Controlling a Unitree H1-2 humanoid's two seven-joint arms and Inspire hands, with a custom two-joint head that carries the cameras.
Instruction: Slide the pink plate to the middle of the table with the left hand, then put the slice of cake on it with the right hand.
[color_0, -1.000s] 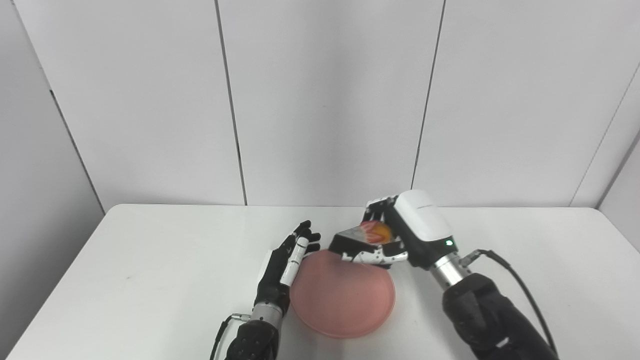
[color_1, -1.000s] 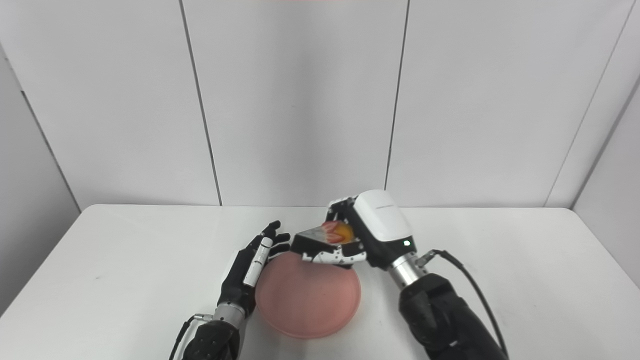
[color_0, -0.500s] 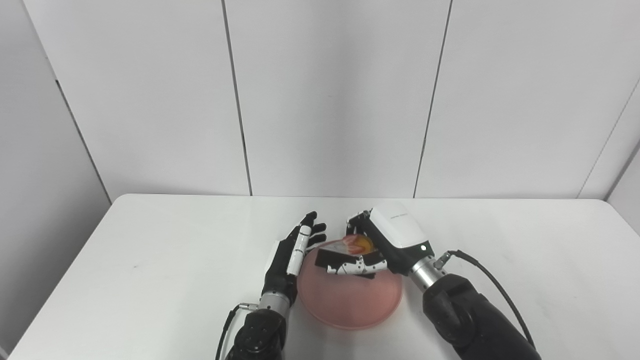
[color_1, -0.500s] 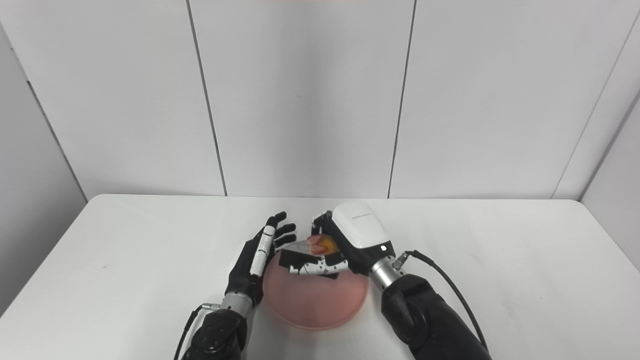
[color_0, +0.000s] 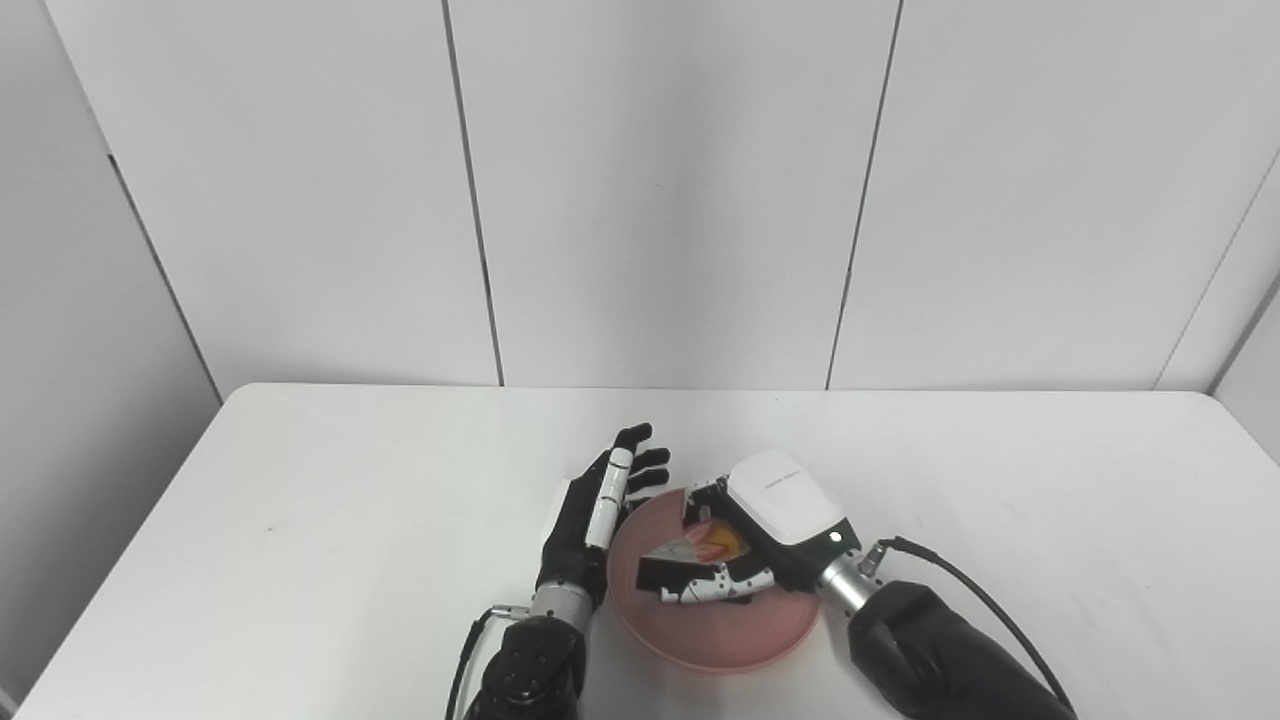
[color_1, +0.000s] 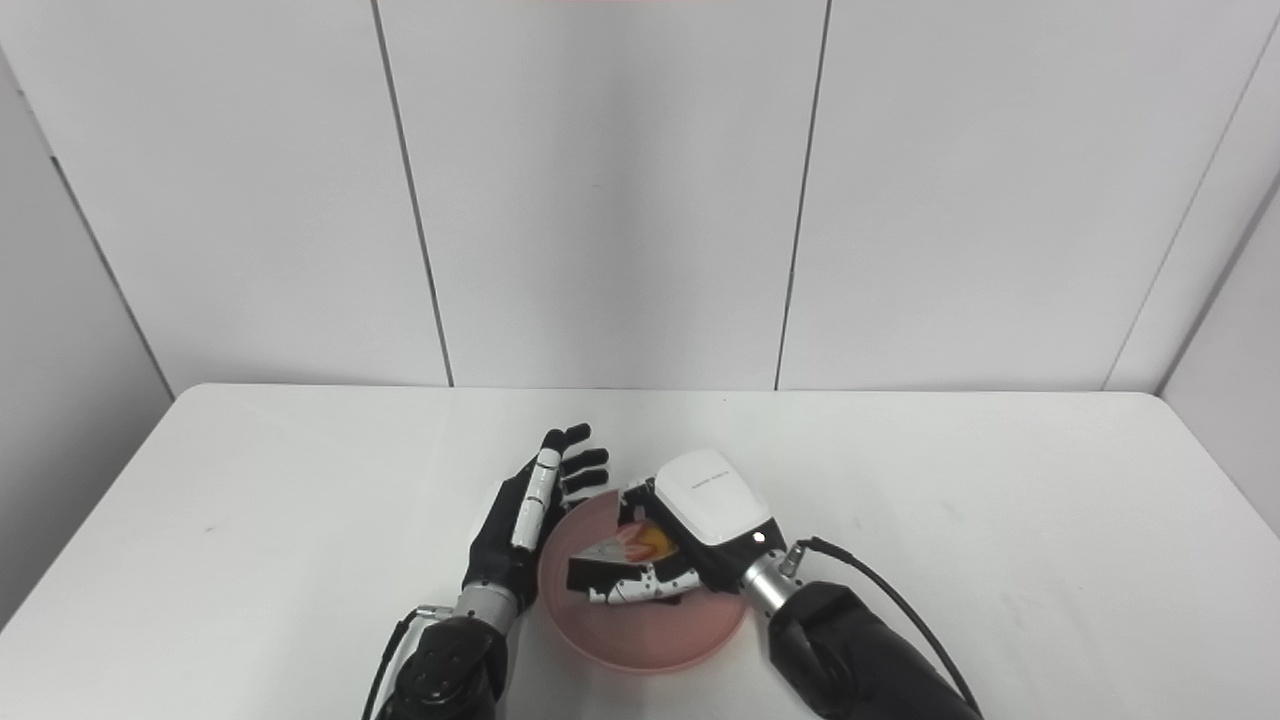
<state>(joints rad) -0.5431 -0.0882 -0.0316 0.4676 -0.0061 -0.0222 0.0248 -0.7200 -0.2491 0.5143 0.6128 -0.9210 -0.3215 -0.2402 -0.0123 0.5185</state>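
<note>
Since a second ago the right hand (color_0: 745, 545) has carried the cake (color_0: 700, 543) from beyond the plate's (color_0: 720, 645) 12 o'clock rim down over its middle, fingers (color_0: 700, 590) closed round the slice; whether it touches the plate I cannot tell. The left hand (color_0: 595, 515) stays at the plate's 9 o'clock edge on the worktop (color_0: 300, 520), fingers spread, holding nothing. The cake looks light and soft, easily crushed, best held by its sides

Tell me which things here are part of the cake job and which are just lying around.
In the job: pink plate, cake slice, right hand gripping the cake over the plate, left hand open beside the plate.

Just there: white table, cable on the right arm.
</note>
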